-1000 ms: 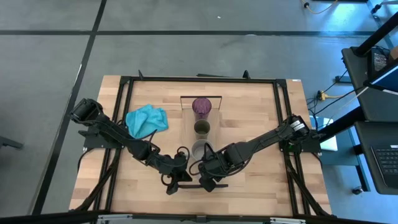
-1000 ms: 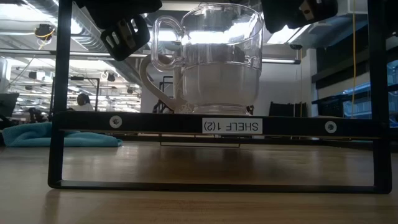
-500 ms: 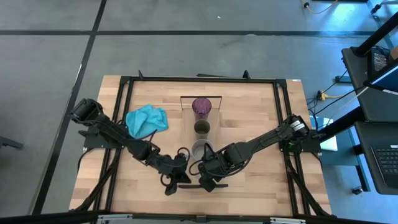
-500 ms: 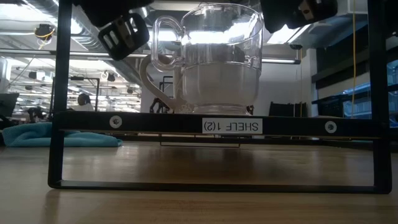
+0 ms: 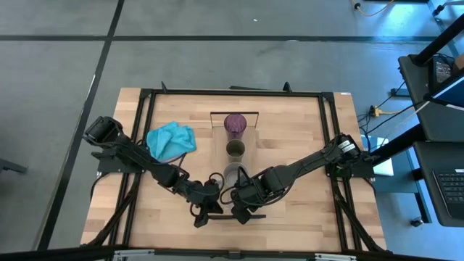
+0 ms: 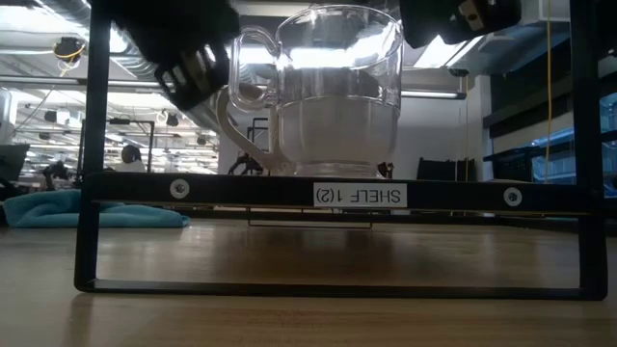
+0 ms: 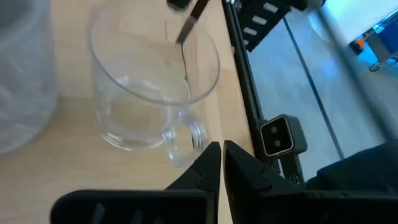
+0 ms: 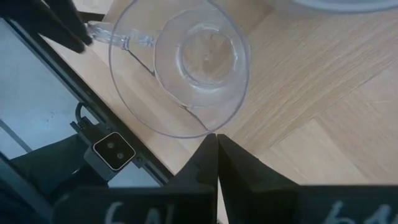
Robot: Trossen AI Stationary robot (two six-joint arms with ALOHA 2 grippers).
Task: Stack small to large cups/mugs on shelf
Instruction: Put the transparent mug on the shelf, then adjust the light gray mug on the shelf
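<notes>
From above, both hands meet at the shelf's (image 5: 233,190) near end; nudge the clear mug (image 5: 227,201) gently, keeping it in line. Low down, it stands upright on the shelf. The left hand (image 7: 222,163), fingers together, sits by its handle; the right hand (image 8: 213,163), also closed, beside its rim.

purple tumbler (image 5: 235,124), olive cup (image 5: 235,149), grey mug (image 5: 233,173) in a row on shelf (image 5: 253,163), all upright; clear handled glass (image 6: 333,92) upright at shelf's near end, empty
</notes>
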